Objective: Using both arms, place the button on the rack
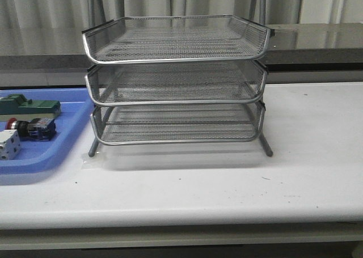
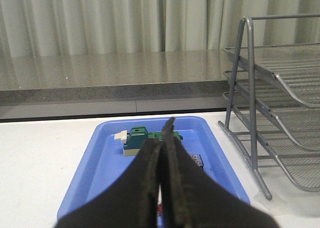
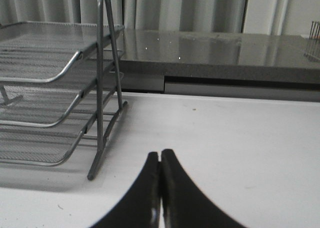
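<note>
The button (image 1: 29, 127), with red cap, black barrel and blue rear block, lies on its side in the blue tray (image 1: 57, 150) at the left of the front view. In the left wrist view only its blue block (image 2: 198, 160) and a bit of red show past the fingers. The three-tier silver wire rack (image 1: 176, 79) stands at the table's middle; it also shows in the left wrist view (image 2: 280, 102) and in the right wrist view (image 3: 55, 92). My left gripper (image 2: 164, 138) is shut and empty above the tray. My right gripper (image 3: 160, 155) is shut and empty over bare table, right of the rack. Neither gripper shows in the front view.
The blue tray also holds a green rectangular block (image 1: 31, 106) and a white boxy part with dark dots (image 1: 8, 144). A grey counter ledge (image 1: 317, 42) runs behind the white table (image 1: 255, 184), with curtains behind it.
</note>
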Action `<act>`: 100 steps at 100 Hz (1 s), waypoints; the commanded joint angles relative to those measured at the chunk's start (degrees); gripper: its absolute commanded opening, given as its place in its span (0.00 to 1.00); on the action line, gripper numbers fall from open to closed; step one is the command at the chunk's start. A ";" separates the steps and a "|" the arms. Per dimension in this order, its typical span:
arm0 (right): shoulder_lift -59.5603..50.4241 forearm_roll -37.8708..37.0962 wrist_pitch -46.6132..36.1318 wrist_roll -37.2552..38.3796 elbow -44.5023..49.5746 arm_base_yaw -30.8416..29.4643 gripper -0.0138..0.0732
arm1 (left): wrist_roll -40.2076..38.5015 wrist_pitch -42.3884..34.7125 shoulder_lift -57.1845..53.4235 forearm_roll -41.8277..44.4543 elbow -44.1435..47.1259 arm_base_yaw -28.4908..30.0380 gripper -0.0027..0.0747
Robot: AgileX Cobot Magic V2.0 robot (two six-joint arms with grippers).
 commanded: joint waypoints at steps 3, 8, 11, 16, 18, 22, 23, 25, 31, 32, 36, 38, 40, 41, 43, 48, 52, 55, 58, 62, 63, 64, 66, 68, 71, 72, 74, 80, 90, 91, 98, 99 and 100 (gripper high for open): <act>-0.94 0.00 -4.32 0.00 -2.53 -0.26 0.09 | -0.52 -5.09 -1.79 -0.13 1.87 0.18 0.01; -0.67 0.00 -1.49 0.00 -4.67 -0.26 0.09 | -0.52 -5.09 -1.79 -0.13 1.87 0.18 0.01; -0.42 0.00 0.89 0.00 -6.13 -0.26 0.09 | -0.52 -5.09 -1.79 -0.13 1.87 0.18 0.01; 0.38 0.40 4.37 0.00 -8.93 -0.26 0.09 | -0.52 -5.09 -1.79 -0.13 1.87 0.18 0.01; 0.90 0.57 5.70 0.00 -10.20 -0.26 0.09 | -0.52 -5.09 -1.79 -0.13 1.87 0.18 0.01; 2.14 1.10 7.90 0.00 -12.87 -0.26 0.09 | -0.52 -5.09 -1.79 -0.13 1.87 0.18 0.01; 2.38 1.20 8.80 0.00 -13.32 -0.26 0.09 | -0.52 -5.09 -1.79 -0.13 1.87 0.18 0.01; 3.16 1.54 10.15 0.00 -14.69 -0.26 0.09 | -0.52 -5.09 -1.79 -0.13 1.87 0.18 0.01; 5.97 2.32 13.98 0.00 -18.89 -0.26 0.09 | -0.52 -5.09 -1.79 -0.13 1.87 0.18 0.01; 6.33 2.49 14.93 0.00 -19.36 -0.26 0.09 | -0.52 -5.09 -1.79 -0.13 1.87 0.18 0.01; 8.56 2.98 17.40 0.00 -22.10 -0.26 0.09 | -0.52 -5.09 -1.79 -0.13 1.87 0.18 0.01; 9.75 3.06 18.90 0.00 -23.42 -0.26 0.09 | -0.52 -5.09 -1.79 -0.13 1.87 0.18 0.01; 10.98 3.13 20.41 0.00 -24.70 -0.26 0.09 | -0.52 -5.09 -1.79 -0.13 1.87 0.18 0.01; 11.38 3.13 21.41 0.00 -25.13 -0.26 0.09 | -0.52 -5.09 -1.79 -0.13 1.87 0.18 0.01; 12.63 3.13 22.41 0.00 -26.40 -0.26 0.09 | -0.52 -5.09 -1.79 -0.13 1.87 0.18 0.01; 15.64 3.13 26.34 0.00 -29.17 -0.26 0.09 | -0.52 -5.09 -1.79 -0.13 1.87 0.18 0.01; 18.26 3.13 28.60 0.00 -31.43 -0.26 0.09 | -0.52 -5.09 -1.79 -0.13 1.87 0.18 0.01; 19.98 3.13 30.73 0.00 -32.85 -0.26 0.09 | -0.52 -5.09 -1.79 -0.13 1.87 0.18 0.01; 21.70 3.19 32.32 0.00 -34.22 -0.26 0.09 | -0.52 -5.09 -1.79 -0.13 1.87 0.18 0.01; 24.13 3.35 34.37 0.00 -36.15 -0.26 0.09 | -0.52 -5.09 -1.79 -0.13 1.87 0.18 0.01; 24.53 3.43 34.68 0.00 -36.45 -0.26 0.09 | -0.52 -5.09 -1.79 -0.13 1.87 0.18 0.01; 25.32 3.54 34.96 0.00 -37.03 -0.26 0.09 | -0.52 -5.09 -1.79 -0.13 1.87 0.18 0.01; 26.45 3.66 35.66 0.00 -37.83 -0.26 0.09 | -0.52 -5.09 -1.79 -0.13 1.87 0.18 0.01; 27.53 4.05 36.17 0.00 -38.54 -0.26 0.09 | -0.52 -5.09 -1.79 -0.13 1.87 0.18 0.01; 28.86 4.77 36.53 0.00 -39.33 -0.26 0.09 | -0.52 -5.09 -1.79 -0.13 1.87 0.18 0.01; 29.18 4.98 36.54 0.00 -39.49 -0.26 0.09 | -0.52 -5.09 -1.79 -0.13 1.87 0.18 0.01; 30.09 5.55 36.48 0.00 -39.92 -0.26 0.09 | -0.52 -5.09 -1.79 -0.13 1.87 0.18 0.01; 32.50 7.25 35.98 0.00 -40.54 -0.26 0.09 | -0.52 -5.09 -1.79 -0.13 1.87 0.18 0.01; 35.47 11.73 35.61 0.00 -40.54 -0.26 0.09 | -0.52 -5.09 -1.79 -0.13 1.87 0.18 0.01; 35.66 11.98 35.55 0.00 -40.54 -0.26 0.09 | -0.52 -5.09 -1.79 -0.13 1.87 0.18 0.01; 37.57 14.70 35.24 0.00 -40.54 -0.26 0.09 | -0.52 -5.09 -1.79 -0.13 1.87 0.18 0.01; 37.93 15.32 35.24 0.00 -40.54 -0.26 0.09 | -0.52 -5.09 -1.79 -0.13 1.87 0.18 0.01; 38.11 15.62 35.24 0.00 -40.54 -0.26 0.09 | -0.52 -5.09 -1.79 -0.13 1.87 0.18 0.01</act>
